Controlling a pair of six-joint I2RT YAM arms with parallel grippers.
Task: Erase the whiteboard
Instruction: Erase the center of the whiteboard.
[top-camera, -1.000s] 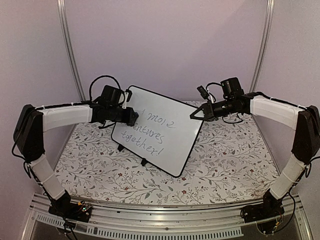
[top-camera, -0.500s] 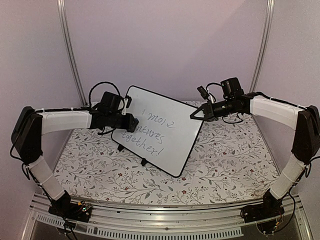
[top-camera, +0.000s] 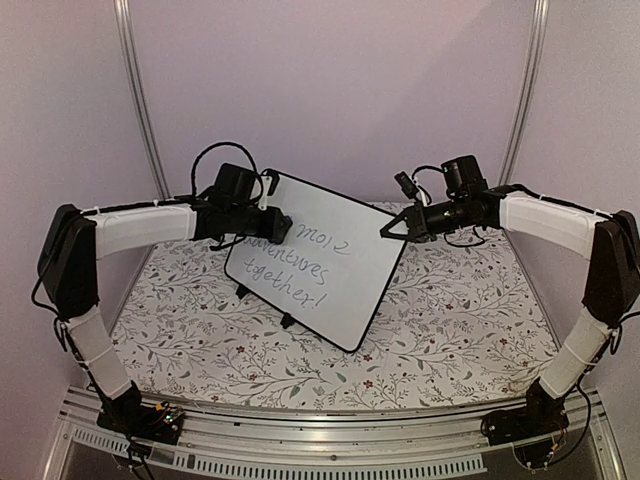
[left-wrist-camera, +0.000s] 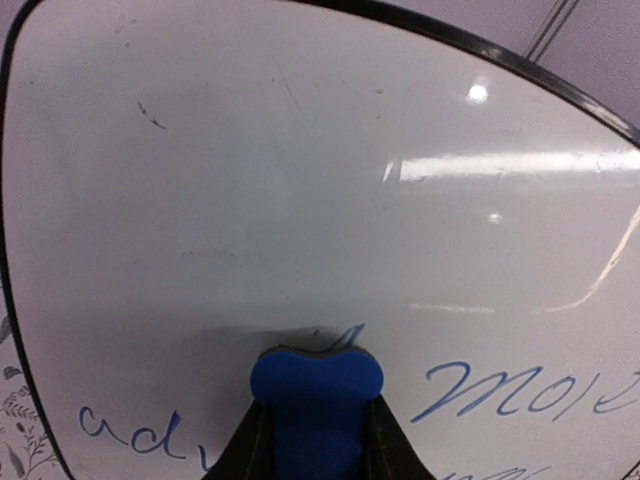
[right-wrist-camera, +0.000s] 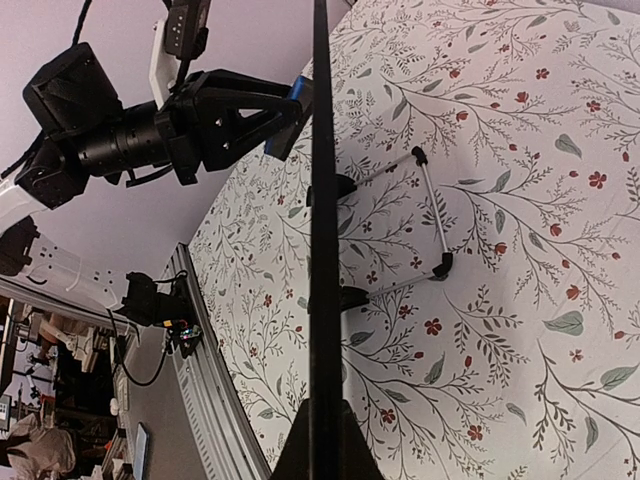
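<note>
The whiteboard (top-camera: 330, 275) stands tilted on its small black feet in the middle of the table, bearing handwriting. My left gripper (top-camera: 281, 229) is at its upper left part, shut on a small blue eraser (left-wrist-camera: 316, 378). The eraser's tip presses on the whiteboard (left-wrist-camera: 300, 180) on the top line of the blue writing. My right gripper (top-camera: 386, 232) is shut on the board's right edge. In the right wrist view the whiteboard (right-wrist-camera: 322, 250) shows edge-on, running out from my right gripper (right-wrist-camera: 323, 425), with the left gripper (right-wrist-camera: 262, 112) and eraser (right-wrist-camera: 298, 90) beyond it.
A floral tablecloth (top-camera: 450, 320) covers the table. A wire stand (right-wrist-camera: 432, 215) props the board from behind. A metal rail (top-camera: 330, 440) runs along the near edge, and two upright poles (top-camera: 140, 100) stand at the back corners.
My left gripper with the eraser dipped down the board's left part, then rose and moved right onto the start of the top written line. The right arm and the board stayed still.
</note>
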